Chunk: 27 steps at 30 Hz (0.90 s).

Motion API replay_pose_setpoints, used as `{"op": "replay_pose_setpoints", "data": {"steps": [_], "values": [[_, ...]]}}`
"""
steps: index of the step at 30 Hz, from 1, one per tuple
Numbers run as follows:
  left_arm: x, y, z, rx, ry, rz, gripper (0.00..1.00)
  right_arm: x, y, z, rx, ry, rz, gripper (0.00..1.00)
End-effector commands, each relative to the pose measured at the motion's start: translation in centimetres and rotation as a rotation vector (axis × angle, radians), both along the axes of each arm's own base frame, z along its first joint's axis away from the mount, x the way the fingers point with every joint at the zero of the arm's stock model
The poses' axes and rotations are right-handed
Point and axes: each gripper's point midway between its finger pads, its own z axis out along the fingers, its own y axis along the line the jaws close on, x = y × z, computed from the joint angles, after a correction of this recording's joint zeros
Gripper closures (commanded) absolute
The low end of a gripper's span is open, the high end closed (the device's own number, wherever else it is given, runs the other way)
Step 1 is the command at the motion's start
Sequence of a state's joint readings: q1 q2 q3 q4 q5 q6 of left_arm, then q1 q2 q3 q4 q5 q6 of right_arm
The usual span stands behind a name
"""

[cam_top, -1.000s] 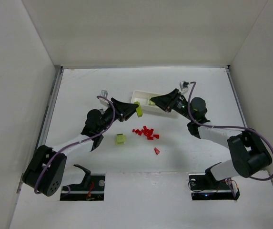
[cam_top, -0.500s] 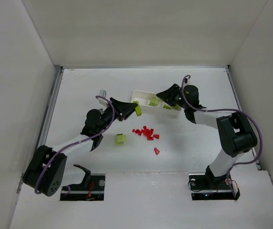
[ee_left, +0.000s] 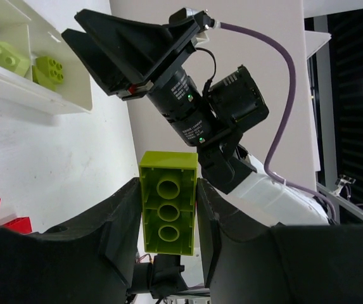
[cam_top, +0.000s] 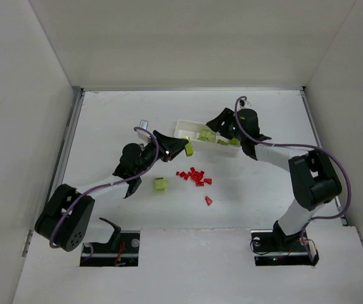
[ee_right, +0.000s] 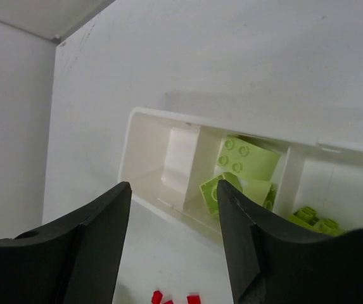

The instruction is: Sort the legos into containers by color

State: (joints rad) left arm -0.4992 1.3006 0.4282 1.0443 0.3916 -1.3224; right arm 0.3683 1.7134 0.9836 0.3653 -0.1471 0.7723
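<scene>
My left gripper [cam_top: 185, 149] is shut on a yellow-green lego [cam_top: 188, 150], held just in front of the left end of the white tray [cam_top: 184, 128]. The left wrist view shows this lego [ee_left: 168, 202] clamped between both fingers, underside towards the camera. My right gripper [cam_top: 218, 121] hovers open and empty over the tray's middle. In the right wrist view [ee_right: 173, 187] the tray's left compartment [ee_right: 146, 158] is bare, and the middle one [ee_right: 244, 161] and the right one [ee_right: 314, 218] hold yellow-green legos. Several red legos [cam_top: 194, 176] lie on the table.
One yellow-green lego [cam_top: 161, 184] lies on the table left of the red cluster. A single red lego [cam_top: 208, 200] lies apart, nearer the arms. White walls enclose the table on three sides.
My left gripper has barely moved, with the yellow-green lego in it. My right gripper has come down and now sits low over the tray, open.
</scene>
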Motion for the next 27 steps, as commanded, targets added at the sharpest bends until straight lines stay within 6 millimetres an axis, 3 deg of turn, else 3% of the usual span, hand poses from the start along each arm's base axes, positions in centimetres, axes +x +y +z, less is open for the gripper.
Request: {"op": "replay_pose_setpoints", "data": {"steps": [1,3,5,9,13,19,25,27], "values": [[0.8,-1.2,3.9,-0.015,-0.144,-0.003,0.80,-1.0,-1.2,3.5,-0.011,-0.099,-0.045,0.38],[1.3,-2.0,3.9,0.008,-0.148,-0.002,0.80,-2.2,-3.6,4.7,-0.011,-0.139,-0.110,0.40],[1.8,-3.3,3.9,0.040,-0.151,-0.008,0.80,-3.5,-6.3,5.2,-0.020,-0.164,-0.176,0.50],[3.5,-6.1,3.4,0.126,-0.158,0.006,0.80,-6.7,-11.1,3.3,-0.060,-0.154,-0.325,0.71],[5.7,-9.0,1.7,0.242,-0.153,0.025,0.80,-10.4,-15.2,0.6,-0.135,-0.131,-0.476,0.73],[8.9,-14.0,-2.6,0.442,-0.172,0.014,0.80,-14.1,-16.8,-1.5,-0.191,-0.116,-0.540,0.61],[11.4,-16.6,-5.4,0.622,-0.213,0.031,0.78,-15.6,-16.7,-4.0,-0.166,-0.092,-0.557,0.49],[11.9,-17.1,-6.0,0.674,-0.234,0.033,0.77,-15.7,-16.5,-3.5,-0.141,-0.115,-0.549,0.48]]}}
